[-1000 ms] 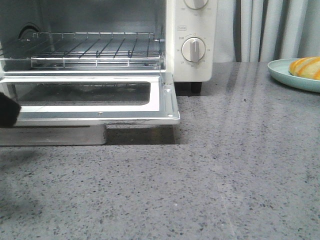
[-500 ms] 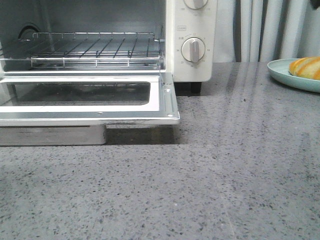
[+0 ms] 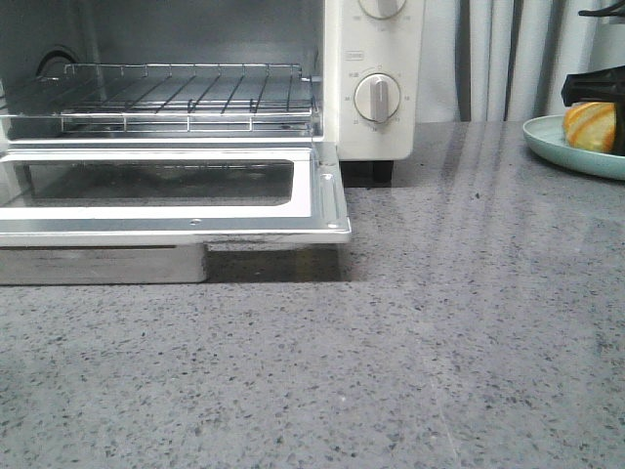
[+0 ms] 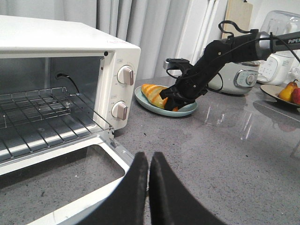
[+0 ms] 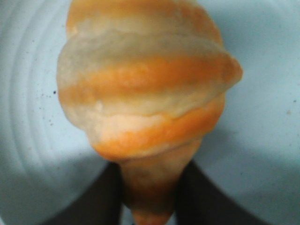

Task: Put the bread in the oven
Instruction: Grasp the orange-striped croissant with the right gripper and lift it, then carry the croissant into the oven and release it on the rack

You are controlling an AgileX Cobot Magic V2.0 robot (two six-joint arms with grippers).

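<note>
The cream-white oven [image 3: 371, 59] stands at the back left with its glass door [image 3: 176, 210] folded down and its wire rack [image 3: 186, 93] bare; it also shows in the left wrist view [image 4: 70, 42]. The striped orange bread [image 3: 589, 125] lies on a pale teal plate [image 3: 562, 151] at the far right. My right gripper [image 5: 150, 197] is down on the plate, its black fingers pressed against both sides of the bread's [image 5: 145, 93] narrow end. My left gripper [image 4: 149, 159] is shut and empty, hovering by the door's right corner. It is out of the front view.
In the left wrist view the right arm [image 4: 225, 49] reaches over the plate [image 4: 187, 110] just right of the oven. A rice cooker [image 4: 234, 77], a white appliance [image 4: 281, 33] and a dish of fruit [image 4: 286, 93] stand behind it. Curtains hang at the back.
My left gripper's dark tip left the front view at the left edge. My right gripper came down into view over the bread on the plate.
</note>
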